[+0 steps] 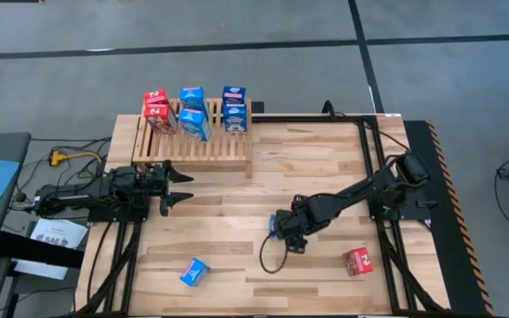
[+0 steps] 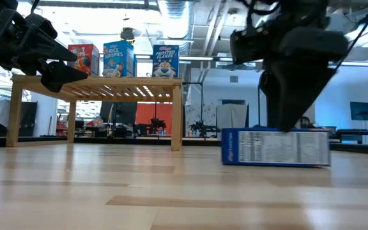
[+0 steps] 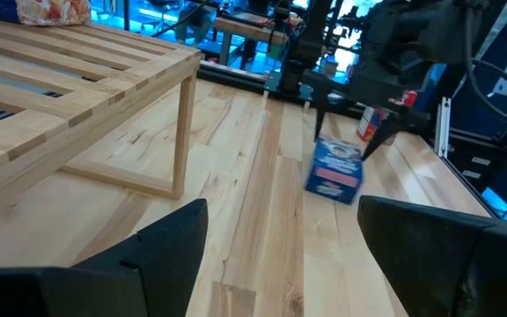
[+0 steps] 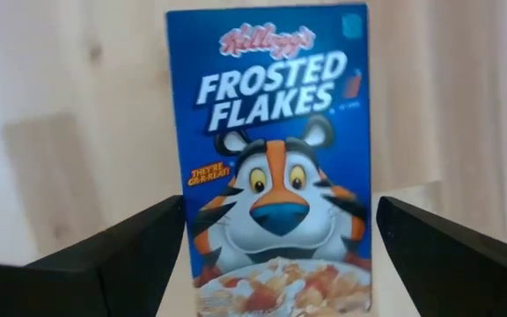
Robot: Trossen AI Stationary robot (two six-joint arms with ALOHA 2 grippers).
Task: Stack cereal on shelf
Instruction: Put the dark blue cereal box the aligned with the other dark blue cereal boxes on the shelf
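The right gripper [image 1: 277,231], fingers spread apart, straddles a flat-lying blue cardboard Frosted Flakes box [image 4: 271,158] mid-table. The left gripper [image 1: 182,187] hovers fingers apart before the slatted light-wood shelf [image 1: 203,150] at the table's far-left corner, holding nothing.

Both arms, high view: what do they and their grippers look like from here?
The left arm and right arm are black, jointed links. The left gripper and right gripper each have two dark tapered fingers. A black cable loops beside the right gripper.
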